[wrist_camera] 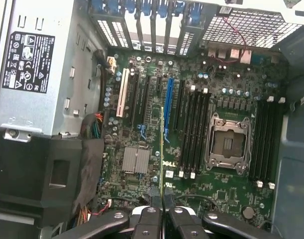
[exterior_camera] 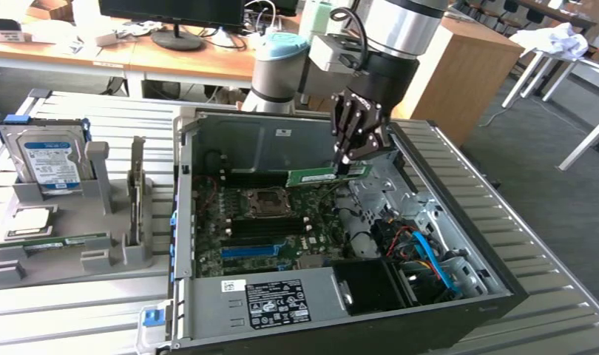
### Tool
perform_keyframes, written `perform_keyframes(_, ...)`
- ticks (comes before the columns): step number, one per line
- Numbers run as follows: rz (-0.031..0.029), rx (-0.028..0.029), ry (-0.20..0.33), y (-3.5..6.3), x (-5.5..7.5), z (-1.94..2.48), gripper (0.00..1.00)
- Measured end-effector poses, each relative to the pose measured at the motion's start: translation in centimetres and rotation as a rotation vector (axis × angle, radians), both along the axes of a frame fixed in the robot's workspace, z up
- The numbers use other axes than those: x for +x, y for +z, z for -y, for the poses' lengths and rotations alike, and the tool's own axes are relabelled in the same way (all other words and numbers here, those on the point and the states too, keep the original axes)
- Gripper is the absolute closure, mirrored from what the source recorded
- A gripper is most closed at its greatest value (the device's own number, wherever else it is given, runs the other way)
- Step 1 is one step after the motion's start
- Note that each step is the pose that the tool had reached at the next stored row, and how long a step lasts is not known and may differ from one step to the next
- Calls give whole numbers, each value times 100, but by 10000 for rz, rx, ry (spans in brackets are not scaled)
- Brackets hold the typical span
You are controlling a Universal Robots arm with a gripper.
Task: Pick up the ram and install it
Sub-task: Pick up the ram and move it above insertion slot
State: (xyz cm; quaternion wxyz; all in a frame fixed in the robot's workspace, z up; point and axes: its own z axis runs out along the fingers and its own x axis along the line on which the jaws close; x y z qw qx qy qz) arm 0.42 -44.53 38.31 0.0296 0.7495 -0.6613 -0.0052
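Desks and a monitor stand behind a slatted metal table carrying an open computer case. Inside it lie the motherboard, its empty processor socket and a power supply. The claw is clamped partway along the ram, which hangs above the board, not yet seated. Gripped off-centre, it may pivot or meet the memory slots askew and jam. On the exterior view's left, a grey holder keeps a hard drive and a processor chip.
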Motion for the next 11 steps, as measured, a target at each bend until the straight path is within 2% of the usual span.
perform_keyframes(11, 0, -1, 0, -2, 133, 0, 87)
